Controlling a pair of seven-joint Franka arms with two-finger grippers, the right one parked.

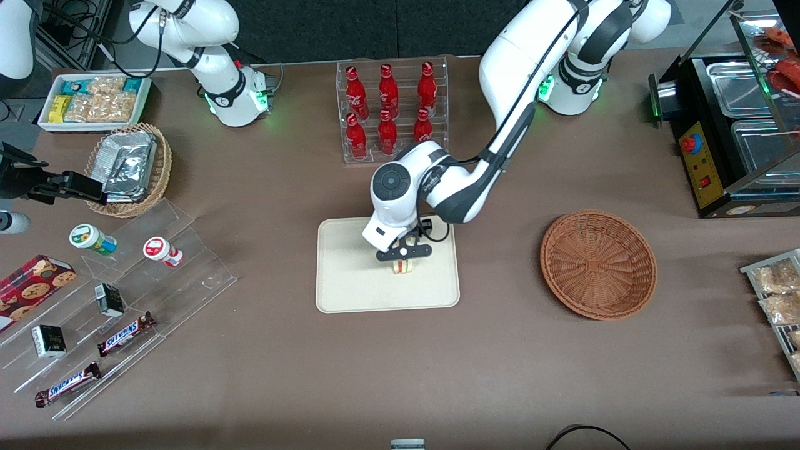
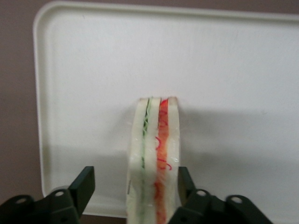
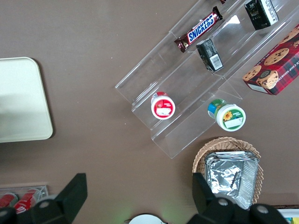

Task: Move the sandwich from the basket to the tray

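Observation:
The sandwich (image 1: 403,267), a white bread wedge with green and red-orange filling, stands on its edge on the cream tray (image 1: 350,275), in the part of the tray nearer the working arm's end. My gripper (image 1: 403,253) hangs directly above it, open, with its fingers either side of the wedge. In the left wrist view the sandwich (image 2: 154,154) rests on the tray (image 2: 84,70). One finger (image 2: 85,184) stands clear of the bread and the other is close against it. The reddish-brown basket (image 1: 598,264) lies toward the working arm's end with nothing in it.
A clear rack of red bottles (image 1: 390,109) stands farther from the camera than the tray. Toward the parked arm's end are a tan basket of foil packets (image 1: 128,167), a clear stepped shelf with snacks (image 1: 125,300) and a white bin (image 1: 94,100). A black warming case (image 1: 731,125) stands at the working arm's end.

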